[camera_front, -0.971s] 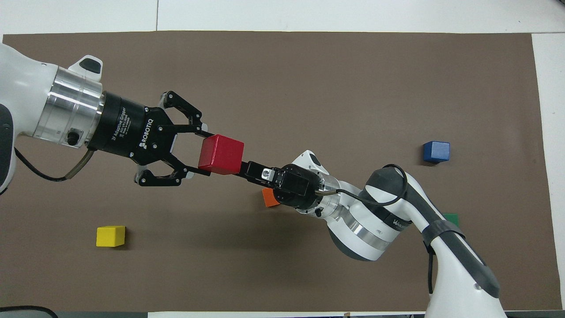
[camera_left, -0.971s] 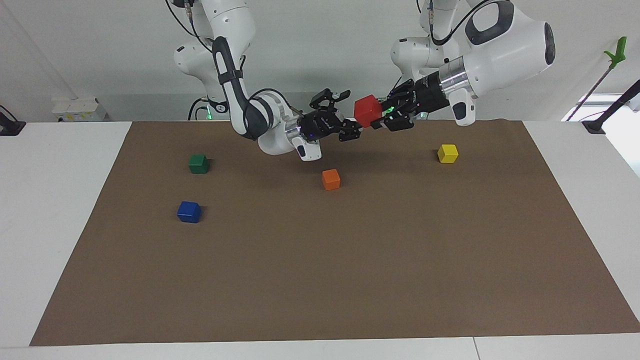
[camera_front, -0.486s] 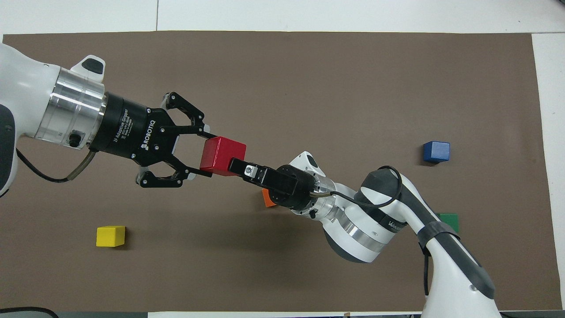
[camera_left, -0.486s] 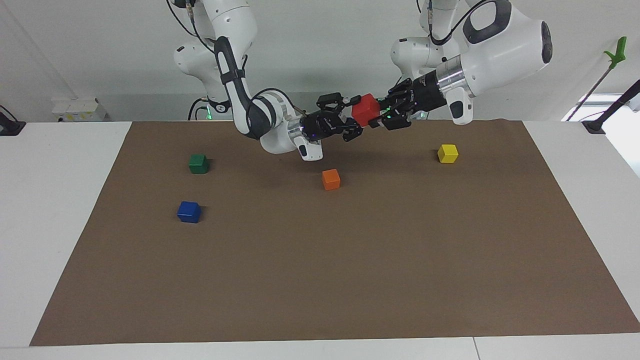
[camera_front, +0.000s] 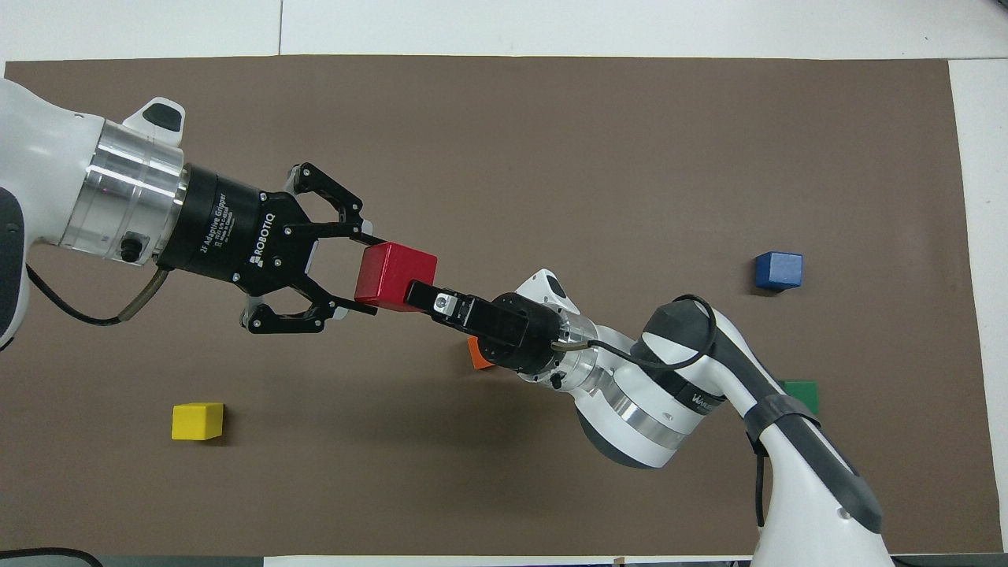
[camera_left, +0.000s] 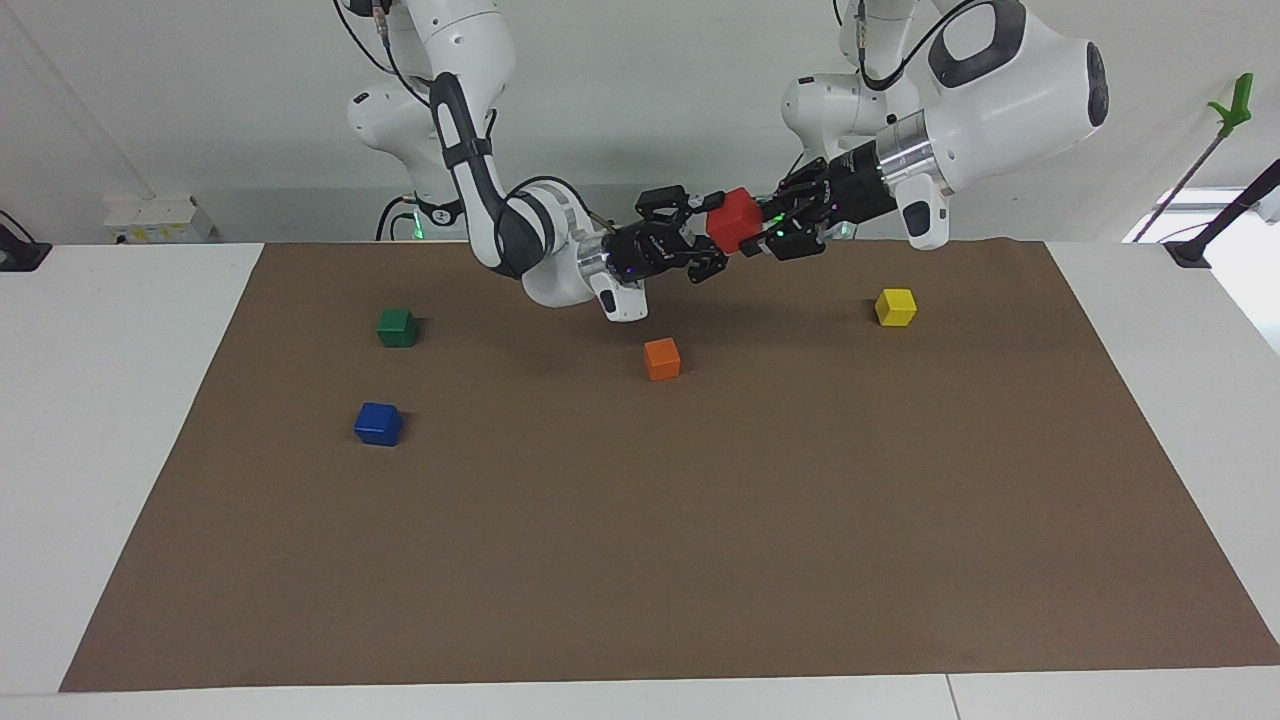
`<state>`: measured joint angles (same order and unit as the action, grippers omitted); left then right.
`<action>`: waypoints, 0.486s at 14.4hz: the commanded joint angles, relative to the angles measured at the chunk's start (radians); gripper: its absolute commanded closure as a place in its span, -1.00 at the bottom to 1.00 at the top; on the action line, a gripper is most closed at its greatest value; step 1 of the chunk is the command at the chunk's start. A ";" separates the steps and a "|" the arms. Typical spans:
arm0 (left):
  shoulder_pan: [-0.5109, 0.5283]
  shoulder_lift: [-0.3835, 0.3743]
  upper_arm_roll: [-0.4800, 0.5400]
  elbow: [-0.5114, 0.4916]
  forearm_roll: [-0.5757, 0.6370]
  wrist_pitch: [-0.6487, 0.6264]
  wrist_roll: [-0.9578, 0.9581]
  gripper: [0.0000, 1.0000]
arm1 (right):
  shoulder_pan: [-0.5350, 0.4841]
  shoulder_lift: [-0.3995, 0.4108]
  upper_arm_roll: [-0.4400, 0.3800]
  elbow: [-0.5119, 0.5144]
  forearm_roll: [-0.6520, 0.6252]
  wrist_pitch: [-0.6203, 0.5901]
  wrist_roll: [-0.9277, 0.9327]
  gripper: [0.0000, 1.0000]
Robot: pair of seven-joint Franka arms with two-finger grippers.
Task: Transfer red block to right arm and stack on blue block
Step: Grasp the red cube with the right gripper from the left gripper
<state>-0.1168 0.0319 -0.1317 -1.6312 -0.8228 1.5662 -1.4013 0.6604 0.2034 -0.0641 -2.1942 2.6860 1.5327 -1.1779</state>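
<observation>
The red block [camera_left: 735, 218] [camera_front: 390, 272] hangs in the air over the brown mat, above a spot close to the orange cube. My left gripper [camera_left: 758, 232] [camera_front: 372, 274] still has its fingers against two sides of it. From the other end my right gripper [camera_left: 712, 235] [camera_front: 417, 293] is shut on the same block, one finger lying across its top in the overhead view. The blue block [camera_left: 378, 423] [camera_front: 778, 270] sits alone on the mat toward the right arm's end, well apart from both grippers.
An orange cube [camera_left: 661, 358] [camera_front: 478, 354] lies on the mat under the right wrist. A green cube [camera_left: 397, 326] [camera_front: 802, 391] sits nearer to the robots than the blue block. A yellow cube [camera_left: 895, 306] [camera_front: 197, 420] lies toward the left arm's end.
My right gripper has moved in around the red block and closed on it. Both hands stayed at the same height with the block. The left fingers remain at the block's sides.
</observation>
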 commanded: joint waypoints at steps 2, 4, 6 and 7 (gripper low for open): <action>-0.027 -0.026 0.007 -0.033 -0.006 0.028 -0.036 -1.00 | 0.015 0.016 0.027 0.031 0.199 0.024 -0.045 1.00; -0.027 -0.026 0.007 -0.035 -0.004 0.026 -0.036 -1.00 | 0.011 0.024 0.027 0.031 0.195 0.024 -0.046 1.00; -0.027 -0.026 0.007 -0.033 -0.004 0.028 -0.035 -1.00 | 0.007 0.025 0.027 0.031 0.192 0.023 -0.046 1.00; -0.029 -0.026 0.007 -0.032 -0.004 0.028 -0.035 -1.00 | 0.005 0.025 0.027 0.030 0.186 0.023 -0.046 1.00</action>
<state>-0.1294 0.0319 -0.1353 -1.6332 -0.8229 1.5722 -1.4218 0.6586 0.2131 -0.0634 -2.1734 2.6860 1.5408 -1.1839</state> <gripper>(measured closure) 0.000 0.419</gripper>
